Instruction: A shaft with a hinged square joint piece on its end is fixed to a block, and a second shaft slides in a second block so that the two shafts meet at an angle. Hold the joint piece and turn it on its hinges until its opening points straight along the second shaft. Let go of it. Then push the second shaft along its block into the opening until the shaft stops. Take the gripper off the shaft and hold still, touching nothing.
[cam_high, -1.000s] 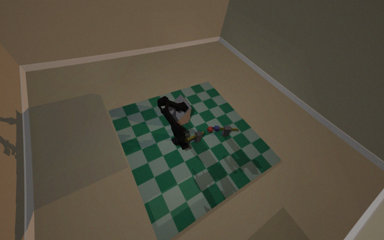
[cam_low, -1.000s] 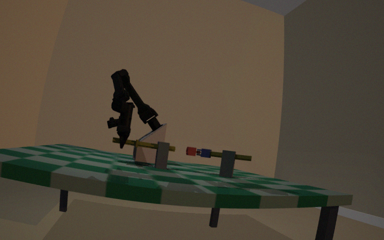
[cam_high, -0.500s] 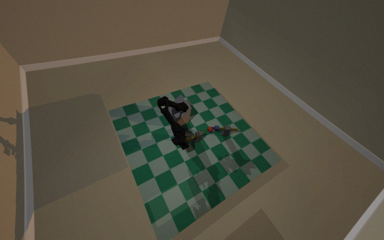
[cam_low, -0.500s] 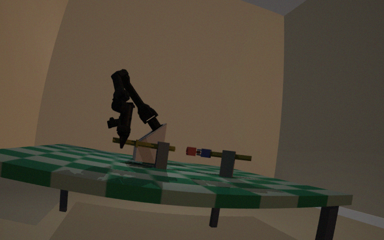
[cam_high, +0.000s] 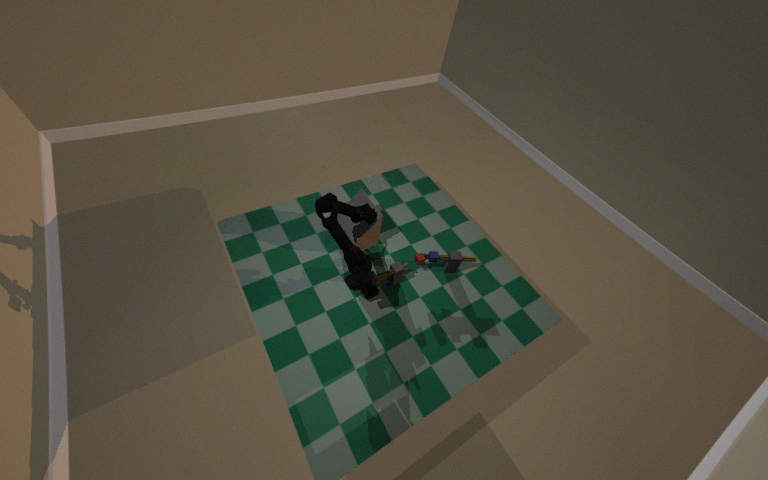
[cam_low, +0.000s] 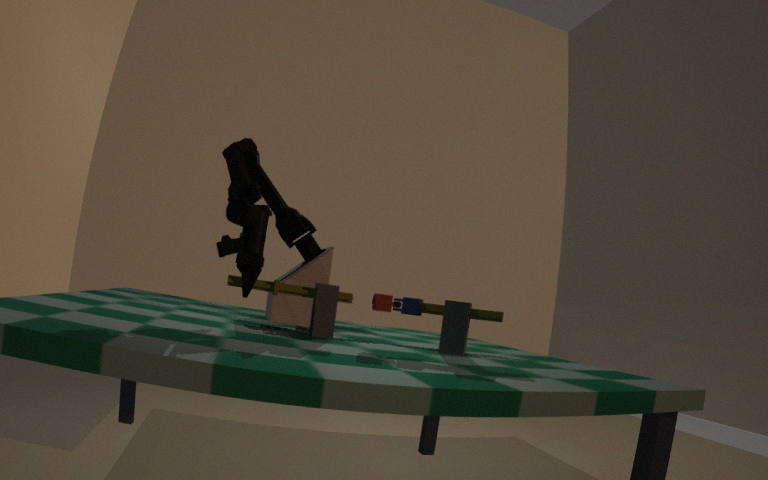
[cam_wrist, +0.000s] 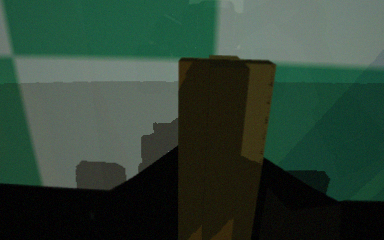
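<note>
The second shaft is a yellow square bar with a raised collar, passing through its grey block. My gripper is shut on this shaft near its outer end, beyond the collar from the block. The red joint piece hangs on its hinges from the blue piece on the first shaft, held by the other grey block. A gap separates the second shaft's inner end from the red piece, which faces it. The exact alignment is too small to tell.
The arm's wedge-shaped base stands behind the second shaft's block. Everything stands on a green and white checkered table. Dark shadows of the arm and blocks fall across it.
</note>
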